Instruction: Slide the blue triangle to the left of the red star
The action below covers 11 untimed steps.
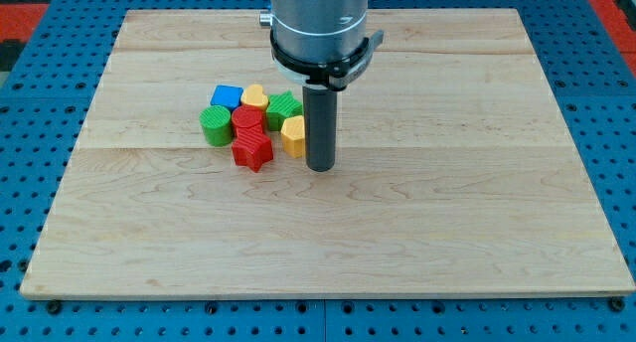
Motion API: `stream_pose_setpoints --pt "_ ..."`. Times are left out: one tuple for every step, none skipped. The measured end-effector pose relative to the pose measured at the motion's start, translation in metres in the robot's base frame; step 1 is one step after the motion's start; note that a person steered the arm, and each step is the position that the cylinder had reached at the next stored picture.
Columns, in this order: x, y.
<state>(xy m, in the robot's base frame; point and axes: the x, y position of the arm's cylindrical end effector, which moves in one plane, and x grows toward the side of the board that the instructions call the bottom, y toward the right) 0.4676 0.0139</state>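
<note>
My tip (320,168) just right of yellow block (293,135), cluster's far side. No jaws on rig. Approach step: blue block, shape unclear, out of sight, needs reaching, pushing left of red star (252,151).

blocks (254,125) clustered; my tip (320,167) right

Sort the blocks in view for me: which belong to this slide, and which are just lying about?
In the job:
- blue block, shape unclear, out of sight, likely behind the arm
- red star, at the cluster's bottom
- my tip, right of the cluster, beside the yellow block

Lying about:
- blue cube, at the cluster's top left
- green block
- second green block
- yellow heart-like block
- yellow block
- second red block
</note>
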Motion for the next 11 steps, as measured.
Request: stream_pose_setpoints --pt "-0.095 0.110" --pt "-0.202 0.145" --pt "-0.273 0.127" --pt "-0.276 0.104" --pt "-0.275 0.031" --pt "-0.275 -0.035" --pt "-0.268 -0.072" --pt "-0.240 -0.120" --pt "-0.259 -0.108" --pt "-0.257 -0.134" --pt "-0.223 -0.189"
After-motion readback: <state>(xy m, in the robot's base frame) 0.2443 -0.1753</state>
